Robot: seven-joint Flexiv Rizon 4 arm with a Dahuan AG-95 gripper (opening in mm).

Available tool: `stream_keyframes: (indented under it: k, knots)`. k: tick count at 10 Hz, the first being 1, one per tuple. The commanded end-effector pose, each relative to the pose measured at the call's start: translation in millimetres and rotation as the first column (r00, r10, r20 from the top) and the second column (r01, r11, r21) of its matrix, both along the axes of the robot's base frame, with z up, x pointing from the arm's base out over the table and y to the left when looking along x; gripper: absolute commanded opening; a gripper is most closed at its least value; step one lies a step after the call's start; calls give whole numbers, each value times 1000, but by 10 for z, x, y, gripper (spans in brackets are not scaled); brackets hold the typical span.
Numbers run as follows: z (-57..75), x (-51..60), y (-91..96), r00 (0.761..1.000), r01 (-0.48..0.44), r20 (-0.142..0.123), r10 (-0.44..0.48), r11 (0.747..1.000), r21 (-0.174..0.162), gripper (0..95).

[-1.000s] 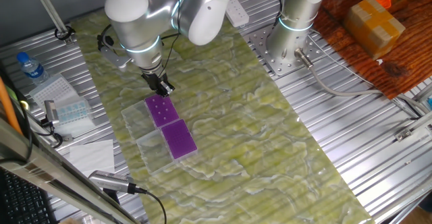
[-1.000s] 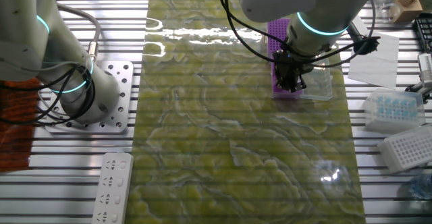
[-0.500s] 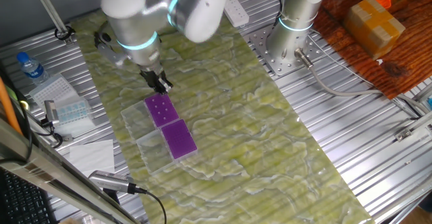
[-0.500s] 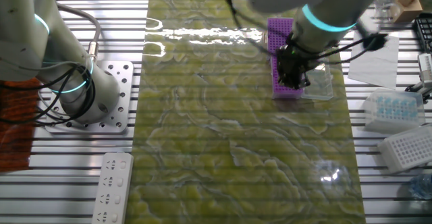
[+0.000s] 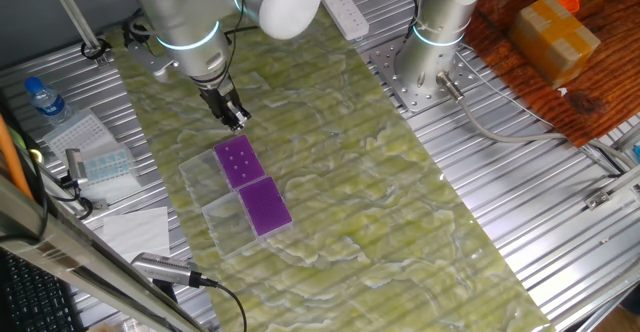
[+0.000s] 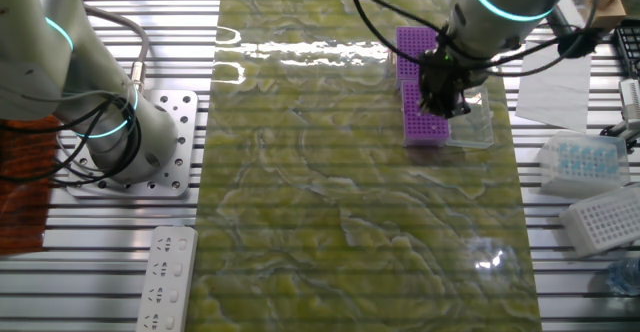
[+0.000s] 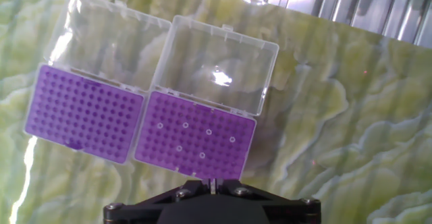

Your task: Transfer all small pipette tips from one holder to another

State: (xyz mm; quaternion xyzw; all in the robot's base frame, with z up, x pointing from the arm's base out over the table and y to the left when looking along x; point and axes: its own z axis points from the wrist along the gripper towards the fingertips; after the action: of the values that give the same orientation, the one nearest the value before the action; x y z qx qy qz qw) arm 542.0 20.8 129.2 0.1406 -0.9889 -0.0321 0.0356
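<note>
Two purple racks [image 7: 84,115] with clear hinged lids [image 7: 219,63] open flat lie side by side on a green-yellow marbled mat [image 5: 350,172], which covers the middle of a ribbed metal table [image 5: 540,232]. In the hand view, the left rack shows only empty holes; the right rack [image 7: 196,142] carries the small pipette tips [image 7: 185,125], six white rings scattered over its grid. The arm [image 5: 190,22] reaches in from the far left side in one fixed view, and its gripper [image 5: 233,118] hangs above the far end of the tip-bearing rack, apart from it. In the hand view, a single thin pale tip [image 7: 210,183] shows between the fingers at the bottom edge, and the jaws appear pinched onto it. A white power strip [image 6: 168,277] lies on the table beside the mat.
</note>
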Motion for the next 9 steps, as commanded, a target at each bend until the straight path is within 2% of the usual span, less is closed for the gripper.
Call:
stream_keyframes:
  k: [1,3,5,9]
  knots:
    - [-7,6,1,1000,-18,7,18,1000,-13,0]
    - [-8,3,-3,1000,-17,7,18,1000,-16,0]
    - [3,26,-92,1000,-23,-14,23,1000,-3,0]
    - [3,26,-92,993,-121,8,121,992,19,0]
